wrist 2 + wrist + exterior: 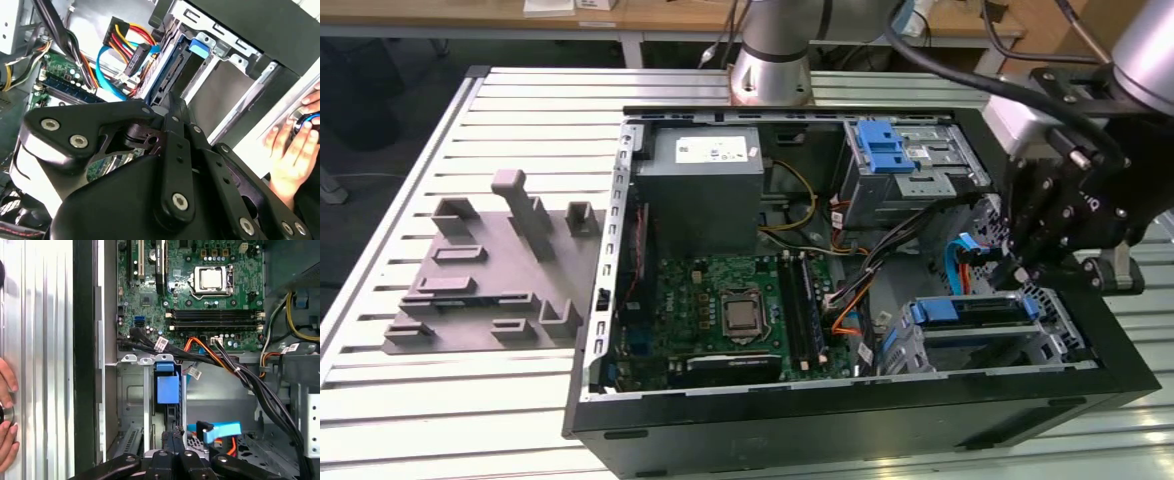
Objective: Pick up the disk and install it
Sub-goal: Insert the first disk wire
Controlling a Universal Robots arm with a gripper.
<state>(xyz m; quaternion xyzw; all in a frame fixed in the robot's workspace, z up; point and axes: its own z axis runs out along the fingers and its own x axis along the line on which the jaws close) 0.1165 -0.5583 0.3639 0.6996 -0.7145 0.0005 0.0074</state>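
Disk [167,387], one, stands in the drive cage [129,395] below one hand [173,437], grip unclear.

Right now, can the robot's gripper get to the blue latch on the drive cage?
Probably yes. In the first wrist view the gripper sits close before the blue latch; the cables pass beside it.

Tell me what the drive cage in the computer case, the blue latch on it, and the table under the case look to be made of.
The grey drive cage looks like thin stamped sheet metal, matte, with punched cutouts. The bright blue latch looks like smooth moulded plastic, going by its even colour. The ribbed silver table is probably aluminium, given its pale sheen and long slots.
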